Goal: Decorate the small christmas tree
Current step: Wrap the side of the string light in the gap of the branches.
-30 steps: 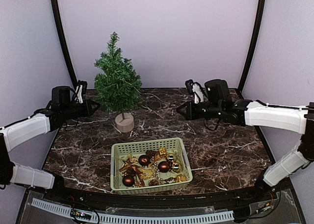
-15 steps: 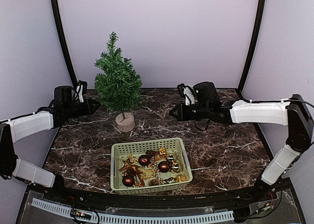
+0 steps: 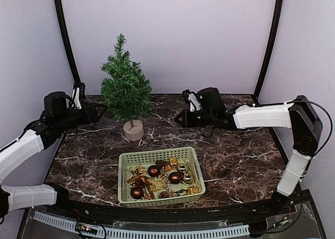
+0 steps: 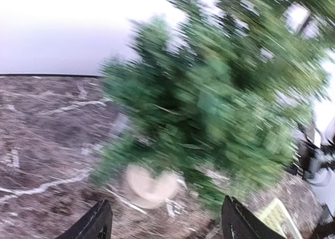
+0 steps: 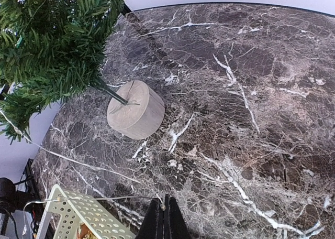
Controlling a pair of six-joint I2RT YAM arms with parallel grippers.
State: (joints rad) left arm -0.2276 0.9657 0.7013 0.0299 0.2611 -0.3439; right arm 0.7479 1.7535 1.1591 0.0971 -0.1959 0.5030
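The small christmas tree (image 3: 125, 87) stands on its round wooden stump (image 3: 133, 130) at the back left of the marble table. My left gripper (image 3: 97, 113) hovers just left of its lower branches, open and empty. In the blurred left wrist view its fingers (image 4: 99, 224) stand wide apart, facing the tree (image 4: 220, 97) and stump (image 4: 149, 184). My right gripper (image 3: 178, 118) is right of the tree, shut. In the right wrist view the gripper (image 5: 165, 213) pinches a thin wire (image 5: 115, 197) that runs left above the basket. The tree (image 5: 52, 45) and stump (image 5: 136, 109) lie ahead.
A pale green basket (image 3: 125, 160) with brown and gold baubles and other ornaments sits at the front middle of the table; its corner (image 5: 84, 218) shows in the right wrist view. Curved black poles and pale walls enclose the back and sides.
My left gripper has opened and its arm has drawn back to the left, away from the tree. My right gripper, still shut, has moved left toward the tree.
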